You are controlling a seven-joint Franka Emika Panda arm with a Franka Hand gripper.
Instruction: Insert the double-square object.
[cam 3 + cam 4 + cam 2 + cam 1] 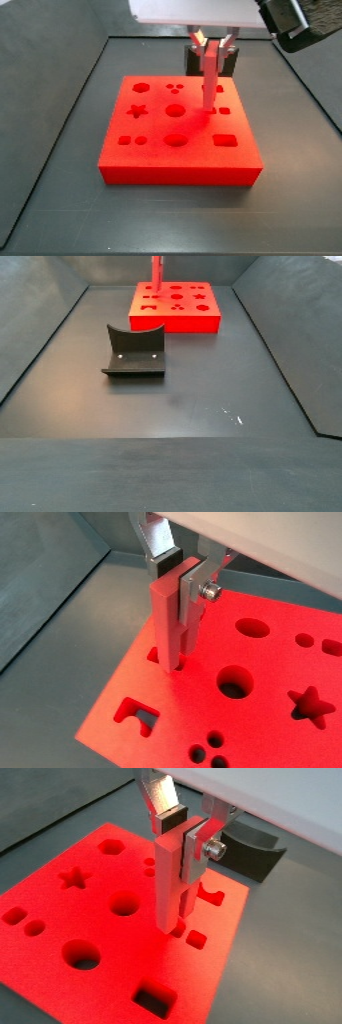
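My gripper (183, 830) holds the pink peg (171, 878) tight and upright, so its end goes straight into the red block (181, 168)

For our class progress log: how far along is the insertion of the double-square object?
Done: the end effector has the double-square object gripped upright. In hand: its lower tip is at the top face of the red block, near a small hole; whether it has entered is unclear. Left: seating it fully, then releasing.
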